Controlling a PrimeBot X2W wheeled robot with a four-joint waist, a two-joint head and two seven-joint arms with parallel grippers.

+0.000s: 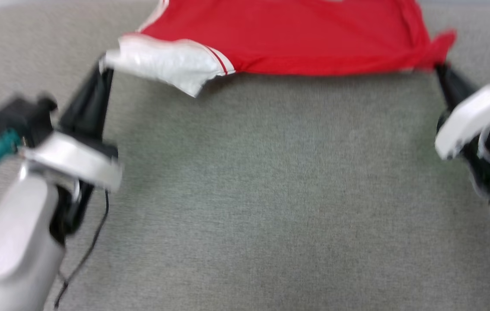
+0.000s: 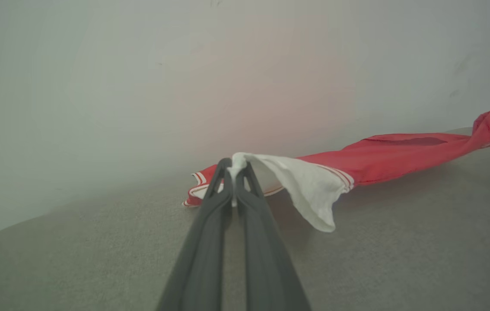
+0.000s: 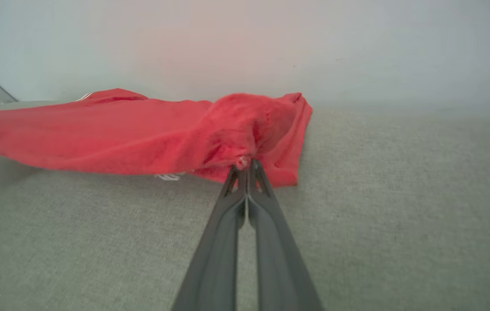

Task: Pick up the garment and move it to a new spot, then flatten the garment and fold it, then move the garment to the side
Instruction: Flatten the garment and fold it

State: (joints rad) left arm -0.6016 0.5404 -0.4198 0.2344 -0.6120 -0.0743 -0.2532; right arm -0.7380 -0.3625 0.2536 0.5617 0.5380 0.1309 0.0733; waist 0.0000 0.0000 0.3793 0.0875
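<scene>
Carrying: red-and-white soft jersey garment (image 1: 314,39) stretched near grey fabric surface's (image 1: 245,194) far edge.
Left gripper (image 2: 236,166), right gripper (image 3: 245,164): clenched on garment.
Next: likely laid flat.

In the head view the garment (image 1: 297,39) is lying across the cloth-covered surface (image 1: 262,194) at twelve o'clock. It is stretching between the left gripper (image 1: 103,65) at ten o'clock and the right gripper (image 1: 440,69) at two o'clock, each pinching its near edge. A wall (image 2: 227,65) is standing behind it.

Head camera: above and behind left pincer (image 1: 104,65) and right pincer (image 1: 439,69), facing down. Wrist cameras: low, close, sighting along each. Shared: garment (image 1: 305,39) at the tips.
</scene>
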